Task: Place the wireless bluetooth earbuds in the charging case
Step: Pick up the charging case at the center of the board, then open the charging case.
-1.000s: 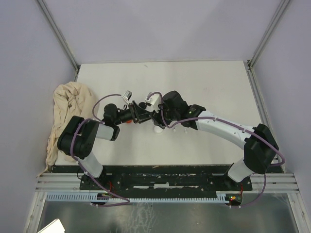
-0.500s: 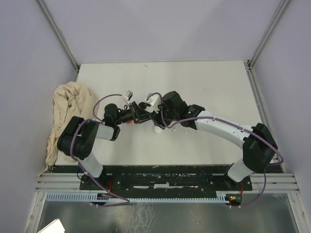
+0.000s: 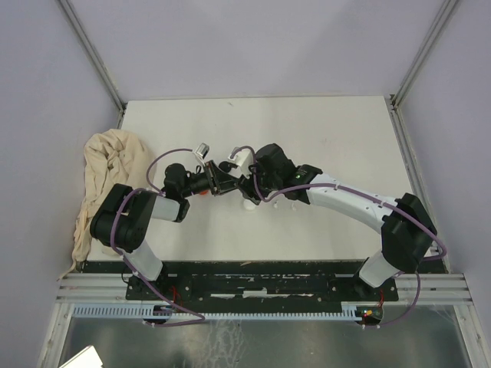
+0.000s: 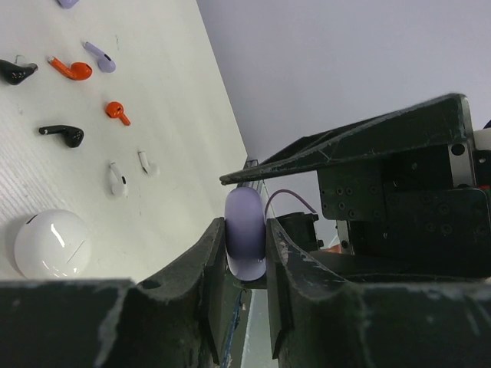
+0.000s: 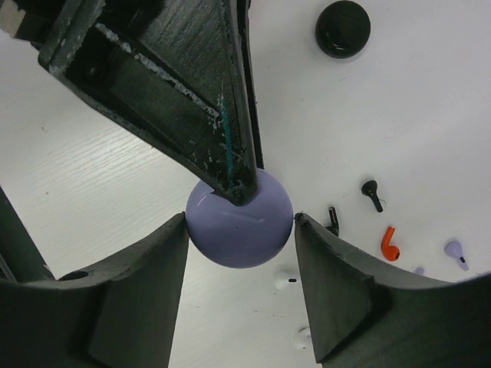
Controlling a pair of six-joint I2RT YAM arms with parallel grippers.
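A round lilac charging case [image 4: 245,234] hangs above the table, held by my left gripper. My left gripper [image 4: 245,230] is shut on its two flat faces. My right gripper [image 5: 241,222] is opening around its rim, where the lilac case [image 5: 240,218] shows as a disc. The grippers meet at mid table, left gripper [image 3: 229,182] against right gripper [image 3: 242,185]. Loose earbuds lie on the table below: black [image 4: 63,135], red [image 4: 71,70], lilac [image 4: 101,56] and white [image 4: 117,180]. None is in a gripper.
A white round case [image 4: 51,244] lies shut on the table, in the top view [image 3: 249,204] just under the right wrist. A black round case [image 5: 343,28] lies farther off. A crumpled beige cloth [image 3: 107,176] covers the table's left edge.
My left gripper's jaws have closed onto the lilac case. The right gripper has begun to let go, and both arms have barely moved.
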